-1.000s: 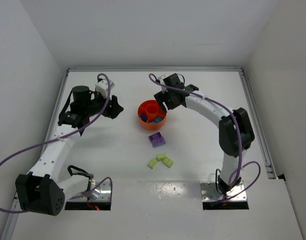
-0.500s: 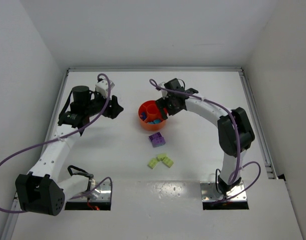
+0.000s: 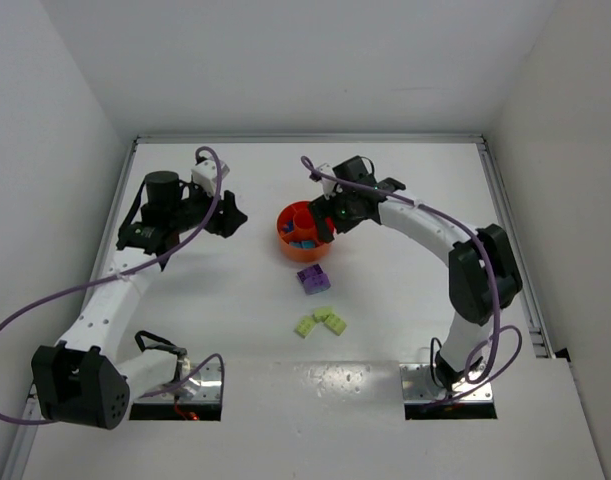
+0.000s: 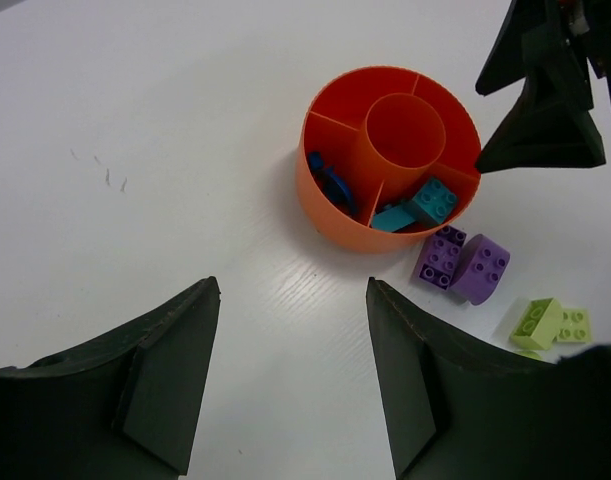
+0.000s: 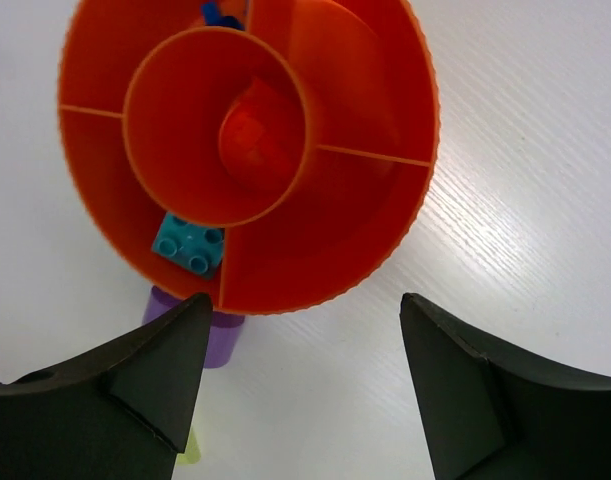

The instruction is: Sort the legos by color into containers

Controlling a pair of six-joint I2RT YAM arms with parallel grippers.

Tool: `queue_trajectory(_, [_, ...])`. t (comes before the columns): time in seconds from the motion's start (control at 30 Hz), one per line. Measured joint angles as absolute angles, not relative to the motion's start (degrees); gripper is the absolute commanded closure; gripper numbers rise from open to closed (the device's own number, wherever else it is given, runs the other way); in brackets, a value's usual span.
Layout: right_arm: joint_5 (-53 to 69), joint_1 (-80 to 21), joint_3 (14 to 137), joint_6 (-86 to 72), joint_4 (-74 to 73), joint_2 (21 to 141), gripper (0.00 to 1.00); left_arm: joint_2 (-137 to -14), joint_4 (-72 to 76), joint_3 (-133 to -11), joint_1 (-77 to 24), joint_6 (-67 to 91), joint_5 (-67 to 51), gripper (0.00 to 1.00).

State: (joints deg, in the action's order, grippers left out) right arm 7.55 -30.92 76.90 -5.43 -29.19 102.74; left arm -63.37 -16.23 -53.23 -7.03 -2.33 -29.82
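– While the right gripper hangs over the bowl, is it actually holding anything? Can't tell from the top view.

– Nope, check its wrist cam. Both fingers are spread wide with nothing between them, just the orange bowl and some white table below. It sits above the bowl's right-hand rim as seen from overhead.

– ok, and the left gripper?

– Empty too, jaws only partly open. It's off to the left of the bowl, apart from it and pointed toward it, so its camera gets the whole bowl.

– What's in the bowl so far?

– Teal bricks lie in one outer section, on the side nearest the loose pieces. Blue bricks are in the section next to it, tucked against the wall, so counting them is tough.

– And what's outside?

– Two purple bricks lie on the table just beside the bowl, on its near side. From the left wrist view they touch each other, and one looks rounded on top. Whether they touch the bowl's wall, I can't tell. Closer to the arm bases, a little cluster of yellow-green bricks sits well apart from the bowl.
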Motion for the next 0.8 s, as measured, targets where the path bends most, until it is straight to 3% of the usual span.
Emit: queue_trajectory(0.8, [19.88,-31.75,74.26,-2.55,-28.56,95.70,0.25,-64.55,-16.14,-53.23,-7.03,-2.33,-31.57,0.34])
